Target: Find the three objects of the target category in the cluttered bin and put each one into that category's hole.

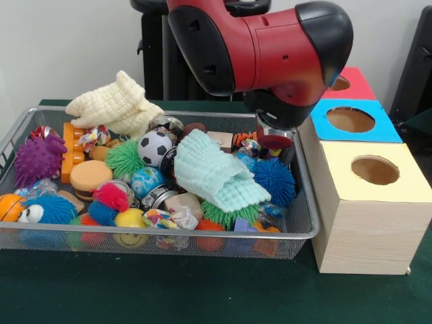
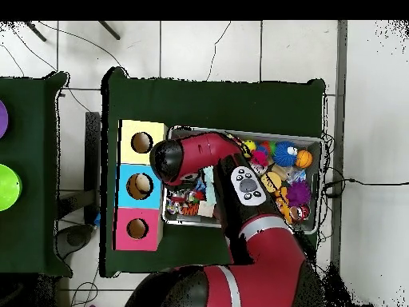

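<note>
Arm [image 1: 260, 47] hangs low over the bin's [image 1: 307, 226] right end, beside the boxes [image 1: 364, 223]. Gripper [image 1: 273, 138] mostly hidden but open, can't tell if it's holding anything. Target category unknown; toys heaped w/ cloths [image 1: 216, 175]. Best approach: lift straight up, clear the rim, centre over the hole [image 1: 374, 170] before release.

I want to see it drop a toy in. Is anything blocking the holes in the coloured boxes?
Nothing visible covers them. The yellow hole, blue hole and red hole all look open. Only the wire bin's rim stands between the toys and the boxes. The arm hides its tool.
</note>
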`<state>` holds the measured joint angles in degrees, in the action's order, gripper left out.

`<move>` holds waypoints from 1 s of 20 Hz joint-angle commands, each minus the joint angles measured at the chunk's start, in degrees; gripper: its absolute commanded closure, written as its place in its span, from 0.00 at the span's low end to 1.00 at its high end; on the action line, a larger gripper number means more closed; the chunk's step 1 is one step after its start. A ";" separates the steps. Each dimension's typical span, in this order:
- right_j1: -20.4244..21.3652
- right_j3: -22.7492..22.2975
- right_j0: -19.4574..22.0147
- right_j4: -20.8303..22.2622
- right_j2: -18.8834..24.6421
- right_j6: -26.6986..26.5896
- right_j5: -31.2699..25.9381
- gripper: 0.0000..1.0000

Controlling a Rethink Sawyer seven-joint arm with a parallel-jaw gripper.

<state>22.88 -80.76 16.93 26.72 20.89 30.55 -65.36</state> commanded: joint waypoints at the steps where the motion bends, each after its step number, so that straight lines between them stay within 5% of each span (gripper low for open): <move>1: -4.68 -5.70 2.01 0.06 2.82 4.07 8.06 0.00; 6: -6.65 -5.59 2.76 -0.69 3.72 3.62 10.83 0.00; 12: -6.90 -2.36 -0.45 1.10 1.03 3.63 5.53 0.00; 13: -6.89 -1.97 -0.76 1.19 0.80 3.60 4.88 1.00; 20: -6.71 -1.80 -1.05 0.98 0.60 3.47 4.09 1.00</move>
<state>20.00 -80.72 16.35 26.42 21.14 30.55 -59.83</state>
